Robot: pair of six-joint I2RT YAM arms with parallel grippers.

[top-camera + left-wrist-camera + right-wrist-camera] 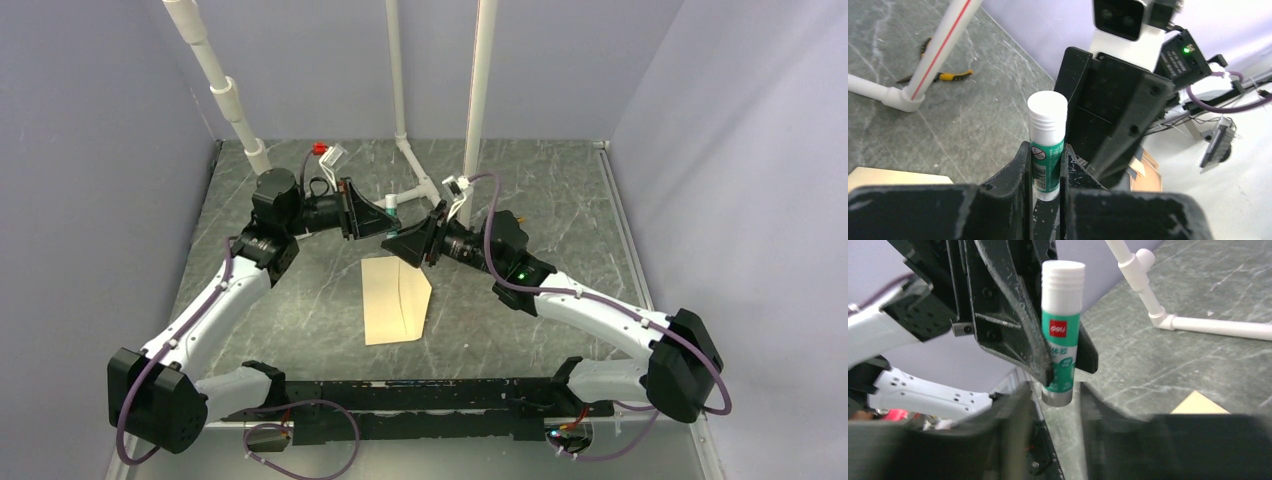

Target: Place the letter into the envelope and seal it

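Note:
The tan envelope [396,300] lies flat on the marble table in front of both arms; a corner of it shows in the left wrist view [893,175] and the right wrist view [1198,402]. The letter is out of view. Above the envelope's far end, my left gripper [1046,150] is shut on a green-and-white glue stick [1047,135], its white cap pointing up. My right gripper [1055,392] faces it closely, jaws apart on either side of the stick's grey lower end [1058,396], not touching it. The two grippers [385,215] [405,243] nearly meet.
White pipes [420,170] stand on the table just behind the grippers. A yellow-handled tool [948,76] lies beside the pipe joint. A small red connector [320,148] sits on the left arm's wrist. Purple walls close in the table on three sides.

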